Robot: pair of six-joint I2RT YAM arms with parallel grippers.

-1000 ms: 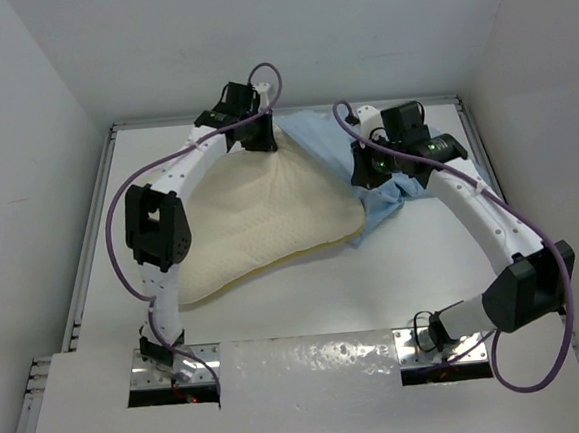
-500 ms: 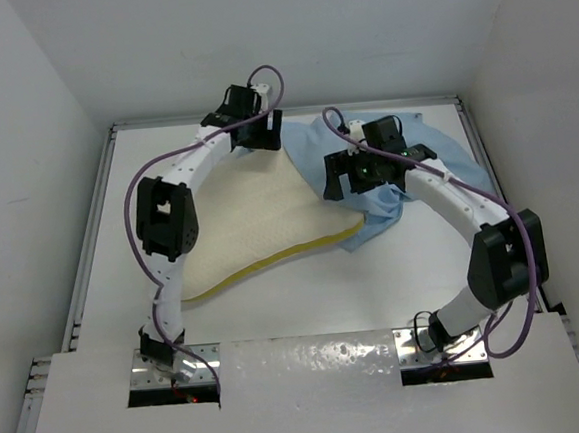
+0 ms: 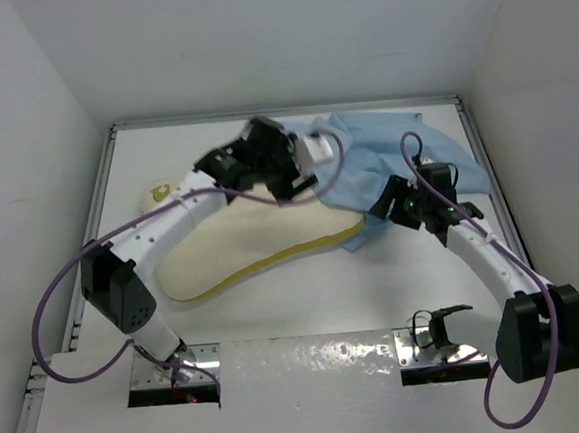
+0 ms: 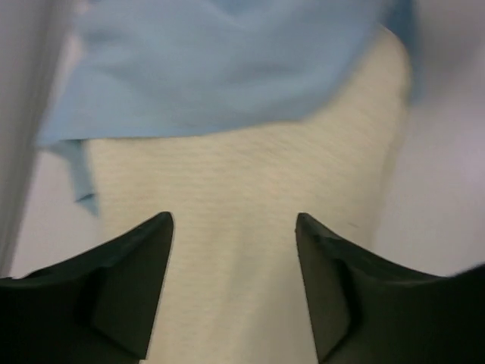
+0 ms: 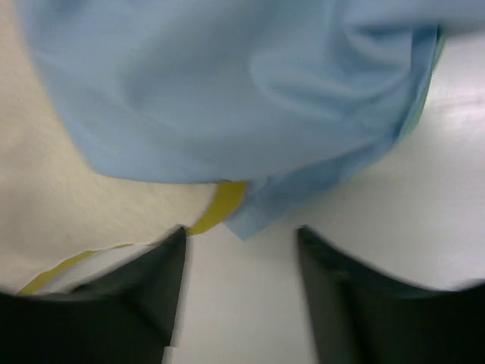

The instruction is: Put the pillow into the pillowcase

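The left gripper (image 4: pixel 235 227), jaws apart and empty, hangs over the pillow (image 3: pixel 260 229). The right gripper (image 5: pixel 239 239), likewise spread and empty, hangs by the hem of the pillowcase (image 3: pixel 395 153). The blue pillowcase lies crumpled at 1 o'clock on the white worktop (image 3: pixel 306 295), draped over the pillow's far right corner. The pillow spans the middle toward 9 o'clock. Plain white walls (image 3: pixel 275 37) enclose three sides.

The pillow (image 3: pixel 241 242) lies on the counter (image 3: pixel 307 307) toward 9 o'clock; the pillowcase (image 3: pixel 396 146), at 2 o'clock, overlaps the pillow's 3 o'clock end
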